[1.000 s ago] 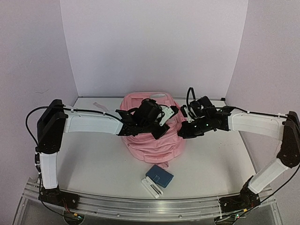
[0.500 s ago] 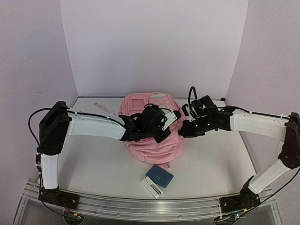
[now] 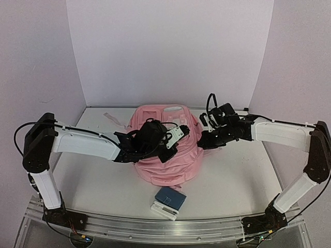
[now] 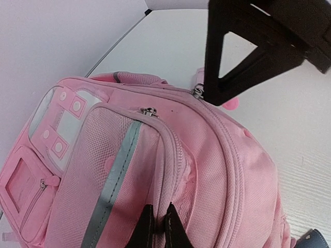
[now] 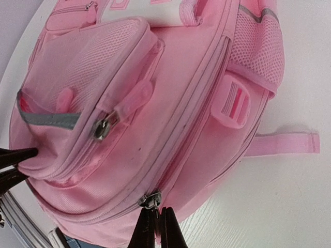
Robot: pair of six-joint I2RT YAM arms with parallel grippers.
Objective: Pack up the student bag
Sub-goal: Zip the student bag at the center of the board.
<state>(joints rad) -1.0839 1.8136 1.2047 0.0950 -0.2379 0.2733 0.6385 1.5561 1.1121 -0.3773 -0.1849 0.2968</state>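
Left arm has pulled back toward its own side, and the left fingers (image 4: 148,222) have snapped closed, pinching a fold of fabric low on the front pocket (image 4: 129,170). The student bag (image 3: 165,165) has slid nearer with them and lies face up mid-tabletop (image 3: 243,175). Over on the bag's right flank, the right fingers (image 5: 150,227) are clamped on the main zip pull (image 5: 150,199). A blue case (image 3: 170,198) sits on a white item (image 3: 161,211), just in front of the bag.

Pale lilac walls (image 3: 170,51), white tabletop (image 3: 103,181), soft even light
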